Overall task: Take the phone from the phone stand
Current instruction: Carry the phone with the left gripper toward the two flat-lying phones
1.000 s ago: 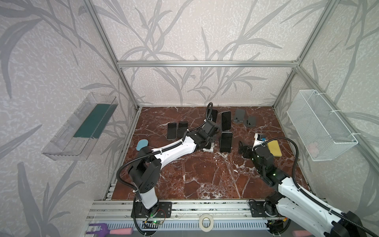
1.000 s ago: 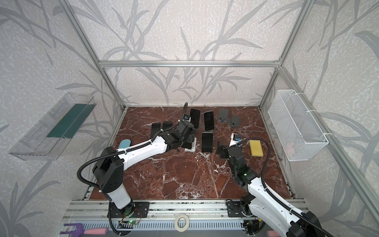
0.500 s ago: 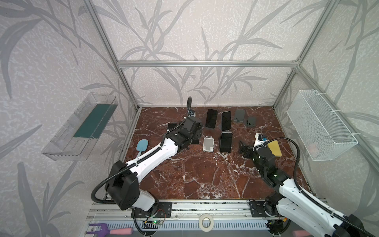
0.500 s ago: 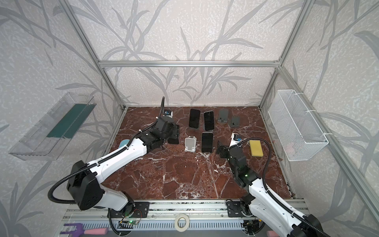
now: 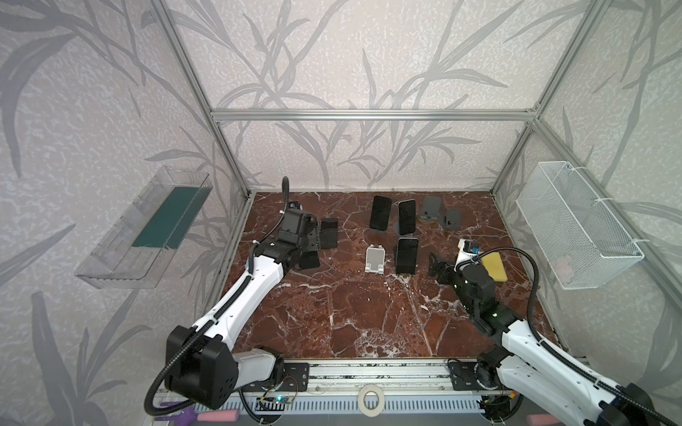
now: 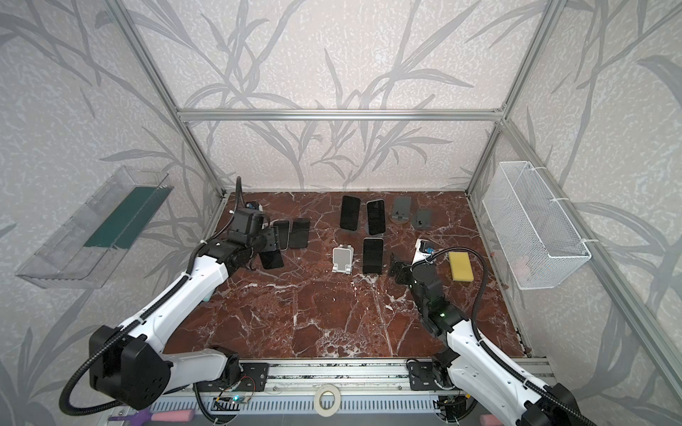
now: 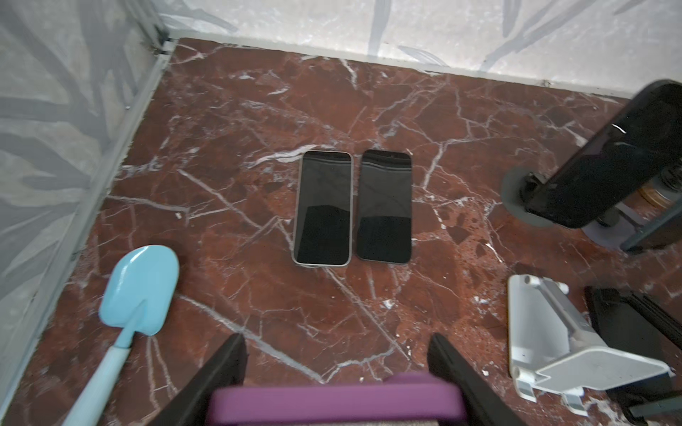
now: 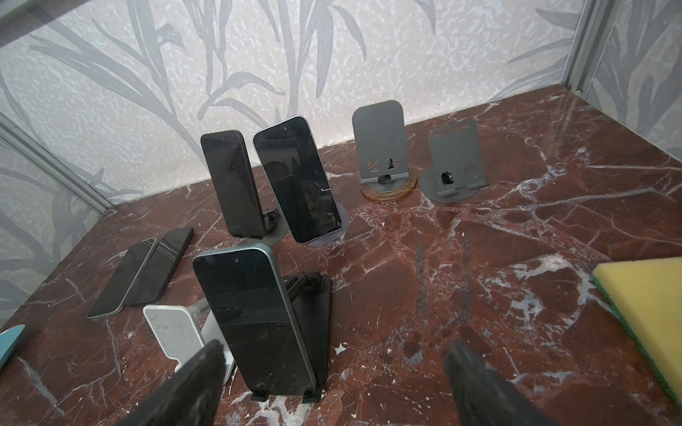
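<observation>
Two left fingers [image 7: 217, 372] pinch the purple-backed phone [image 7: 332, 402] between them; the left gripper [image 7: 337, 345] holds it near the left wall [image 7: 55, 110], facing two flat phones [image 7: 323, 208], well apart from the white stand [image 5: 375, 259]. The right gripper [image 8: 334, 356] gapes wide, close by a propped phone [image 8: 254, 321] on its black stand [image 8: 319, 306].

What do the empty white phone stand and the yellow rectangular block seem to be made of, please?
The empty white phone stand looks like matte plastic, possibly metal: dull, with a dotted face. The yellow rectangular block looks like sponge foam: porous surface, green layer at its edge.
</observation>
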Robot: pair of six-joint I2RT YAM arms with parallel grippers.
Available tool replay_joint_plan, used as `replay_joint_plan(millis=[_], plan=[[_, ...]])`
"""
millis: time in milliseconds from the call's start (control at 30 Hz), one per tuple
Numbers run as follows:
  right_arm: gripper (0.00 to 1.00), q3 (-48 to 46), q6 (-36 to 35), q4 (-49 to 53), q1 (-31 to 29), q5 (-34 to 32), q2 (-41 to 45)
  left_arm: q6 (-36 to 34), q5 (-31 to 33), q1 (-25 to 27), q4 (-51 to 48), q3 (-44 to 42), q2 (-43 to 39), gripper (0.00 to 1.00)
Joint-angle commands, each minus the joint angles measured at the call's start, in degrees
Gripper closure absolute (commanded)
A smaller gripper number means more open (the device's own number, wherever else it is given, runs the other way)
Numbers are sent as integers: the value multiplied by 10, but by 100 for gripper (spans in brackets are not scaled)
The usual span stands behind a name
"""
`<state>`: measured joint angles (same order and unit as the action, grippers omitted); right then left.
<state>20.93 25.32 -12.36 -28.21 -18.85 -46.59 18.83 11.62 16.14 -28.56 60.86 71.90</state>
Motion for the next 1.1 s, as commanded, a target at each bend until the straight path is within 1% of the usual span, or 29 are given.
replay_joint_plan(millis=[0, 200, 333, 500, 600, 667, 733, 833, 900, 1067], plan=[[7, 5, 6, -13, -2, 1, 3, -33, -14, -20, -39, 28, -22, 38], [8, 3, 9, -14, -3, -3, 4, -76, -3, -57, -58, 38, -13, 37], [8, 3, 10, -14, -3, -1, 4, -69, -60, -82, -74, 44, 36, 37], [7, 3, 10, -8, -3, -6, 17, -59, -98, -85, -78, 50, 101, 38], [7, 2, 13, -7, -3, -7, 21, -52, -109, -85, -83, 65, 142, 38], [7, 2, 13, -7, -2, -5, 20, -51, -116, -84, -98, 82, 171, 40], [7, 3, 13, -7, -2, -7, 19, -52, -126, -84, -135, 109, 207, 41], [7, 3, 13, -8, -3, -6, 17, -59, -147, -83, -160, 125, 249, 45], [7, 3, 13, -8, -2, -5, 18, -62, -150, -83, -163, 129, 266, 47], [7, 3, 12, -5, -2, -8, 25, -71, -154, -83, -167, 150, 307, 46]])
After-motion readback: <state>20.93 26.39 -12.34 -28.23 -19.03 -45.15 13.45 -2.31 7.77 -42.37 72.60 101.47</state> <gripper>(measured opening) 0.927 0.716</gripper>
